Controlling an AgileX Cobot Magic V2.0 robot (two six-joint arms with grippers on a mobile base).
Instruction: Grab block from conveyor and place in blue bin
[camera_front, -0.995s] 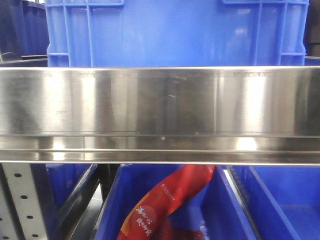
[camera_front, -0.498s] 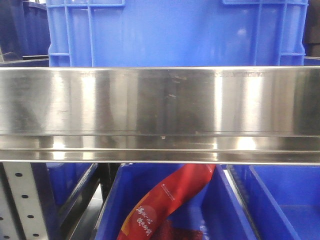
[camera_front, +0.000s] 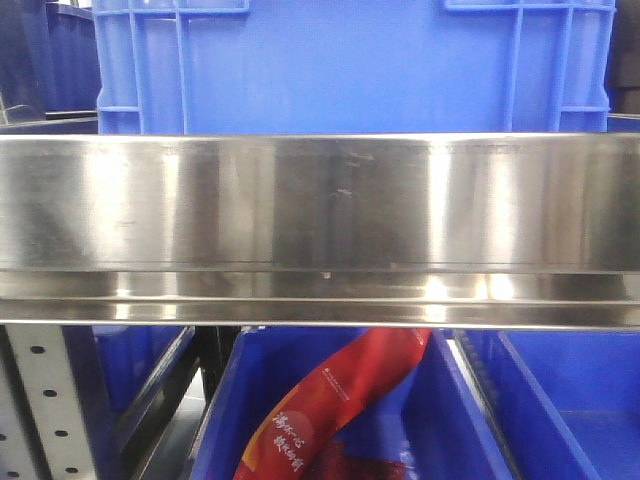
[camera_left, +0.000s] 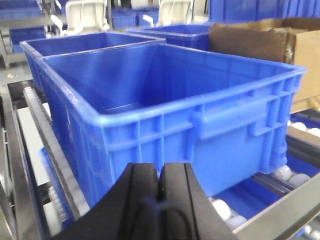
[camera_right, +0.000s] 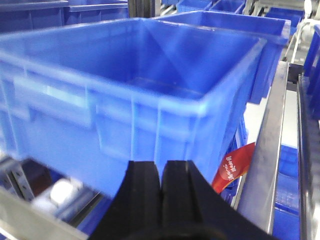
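Blue bin (camera_left: 165, 95) fills both wrist views, standing on a rack of white rollers (camera_left: 290, 172), its inside bare as far as the views reach; the block and the conveyor belt appear in none of the 3 views. From the left wrist, the left claw (camera_left: 161, 187) sits low in front of the bin's handled end wall, its 2 black fingers pressed together with nothing between them; a brown cardboard box (camera_left: 270, 42) stands behind the bin to the right. From the right wrist, the right claw (camera_right: 161, 187) is likewise closed on nothing, level with the bin's (camera_right: 135, 85) side wall; a red packet (camera_right: 234, 167) shows below the bin's corner. The front view shows a shiny steel rail (camera_front: 320, 230) across the middle, the bin (camera_front: 350, 65) above it, and the red packet (camera_front: 335, 405) lying in a lower blue bin (camera_front: 225, 400).
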